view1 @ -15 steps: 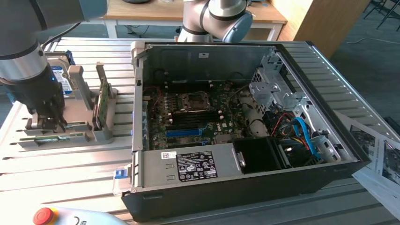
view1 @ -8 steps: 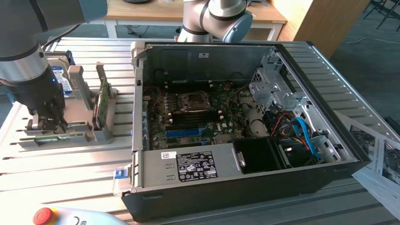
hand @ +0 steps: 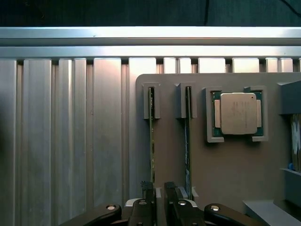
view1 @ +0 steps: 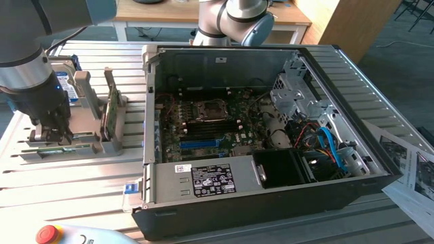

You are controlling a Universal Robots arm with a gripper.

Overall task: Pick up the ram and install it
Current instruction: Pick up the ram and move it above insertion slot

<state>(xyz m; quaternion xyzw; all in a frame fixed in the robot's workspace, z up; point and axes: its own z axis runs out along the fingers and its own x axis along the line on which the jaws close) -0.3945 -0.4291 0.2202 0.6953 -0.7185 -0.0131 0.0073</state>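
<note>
Leaves the computer case [view1: 271, 203] open on the table [view1: 68, 183], baring the board for fitting. Stands the ram [hand: 151, 141] on edge in the grey holder's [hand: 225, 174] slot, easy to pinch. Sets the gripper [hand: 160, 193] low at one end of it; clamped or merely straddling, cannot tell.

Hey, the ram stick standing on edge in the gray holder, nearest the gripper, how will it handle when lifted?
The ram looks long and very thin, so it is probably light and fairly stiff, though it might flex if levered sideways. Held upright by a narrow slot in the gray holder, it would likely tip flat once freed.
</note>
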